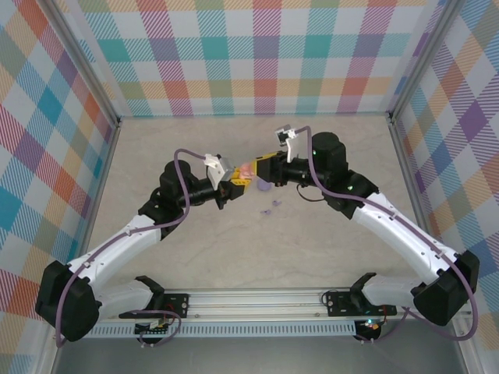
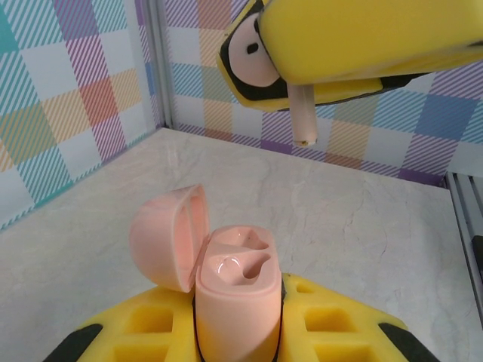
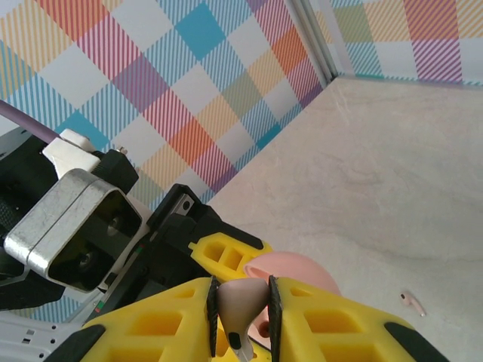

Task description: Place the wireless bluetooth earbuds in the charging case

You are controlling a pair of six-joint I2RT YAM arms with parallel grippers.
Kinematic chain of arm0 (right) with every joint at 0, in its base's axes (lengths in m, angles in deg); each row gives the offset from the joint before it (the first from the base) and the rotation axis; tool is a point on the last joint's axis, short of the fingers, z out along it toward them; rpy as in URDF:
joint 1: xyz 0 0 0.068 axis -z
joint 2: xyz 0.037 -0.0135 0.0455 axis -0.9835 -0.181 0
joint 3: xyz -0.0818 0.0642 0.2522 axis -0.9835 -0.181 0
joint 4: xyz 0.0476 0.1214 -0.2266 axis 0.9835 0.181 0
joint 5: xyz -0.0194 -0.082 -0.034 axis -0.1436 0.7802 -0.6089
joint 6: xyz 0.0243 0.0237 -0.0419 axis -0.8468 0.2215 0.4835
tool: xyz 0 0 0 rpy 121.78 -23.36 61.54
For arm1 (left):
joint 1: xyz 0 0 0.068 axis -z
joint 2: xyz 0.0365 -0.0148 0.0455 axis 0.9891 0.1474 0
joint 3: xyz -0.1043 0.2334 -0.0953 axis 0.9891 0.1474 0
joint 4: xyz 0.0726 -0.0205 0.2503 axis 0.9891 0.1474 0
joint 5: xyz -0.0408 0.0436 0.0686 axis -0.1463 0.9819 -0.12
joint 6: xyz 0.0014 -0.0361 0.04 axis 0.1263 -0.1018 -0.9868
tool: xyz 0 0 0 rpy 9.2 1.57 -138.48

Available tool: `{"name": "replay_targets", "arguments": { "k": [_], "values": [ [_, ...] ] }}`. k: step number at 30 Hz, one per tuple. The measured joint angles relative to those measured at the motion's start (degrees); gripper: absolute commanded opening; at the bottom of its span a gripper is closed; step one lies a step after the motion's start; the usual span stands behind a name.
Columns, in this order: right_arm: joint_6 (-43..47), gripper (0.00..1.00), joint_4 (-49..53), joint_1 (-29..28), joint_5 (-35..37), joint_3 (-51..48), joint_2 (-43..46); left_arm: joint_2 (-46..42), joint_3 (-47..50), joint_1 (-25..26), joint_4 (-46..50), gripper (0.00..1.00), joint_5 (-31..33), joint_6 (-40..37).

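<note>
Since the pale pink earbud looks tiny, light and slick, right fingers pinch its head, stem hanging; left fingers clamp the open charging case.

The pale pink charging case stands upright, clamped in the left gripper, its domed lid swung open to the left and both moulded sockets bare. One pale pink earbud hangs above it, apart from the case, pinched in the right gripper with its stem pointing down. A second pink earbud lies flat on the table, and two lilac earbuds lie close together on it
</note>
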Motion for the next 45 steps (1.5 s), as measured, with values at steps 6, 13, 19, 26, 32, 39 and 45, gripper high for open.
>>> {"name": "replay_targets", "arguments": {
  "k": [6,13,19,26,32,39,45],
  "values": [
    [0.13,0.25,-1.09,-1.33,2.45,-0.68,0.20,-0.04,-0.02,0.11,-0.11,0.09,-0.09,0.09],
    [0.42,0.25,-2.05,-2.51,4.87,-1.68,0.20,-0.04,-0.02,0.11,-0.24,0.09,-0.09,0.98],
    [0.50,0.25,-3.26,-2.95,5.97,-2.23,0.20,-0.04,-0.02,0.11,-0.35,0.09,-0.09,2.27],
    [0.70,0.25,-3.80,-3.23,7.28,-2.86,0.20,-0.04,-0.04,0.11,-2.08,0.09,-0.09,4.22],
    [0.90,0.25,-4.04,-3.28,8.00,-3.37,0.20,-0.04,-0.07,0.11,-3.43,0.09,-0.20,5.53],
    [0.92,0.25,-4.04,-3.28,8.46,-3.39,0.20,-0.04,-0.07,0.11,-3.61,0.09,-0.31,6.34],
    [0.90,0.25,-4.09,-3.28,8.48,-3.39,0.20,-0.04,-0.07,0.11,-3.61,0.10,-0.61,6.58]
  ]
}}
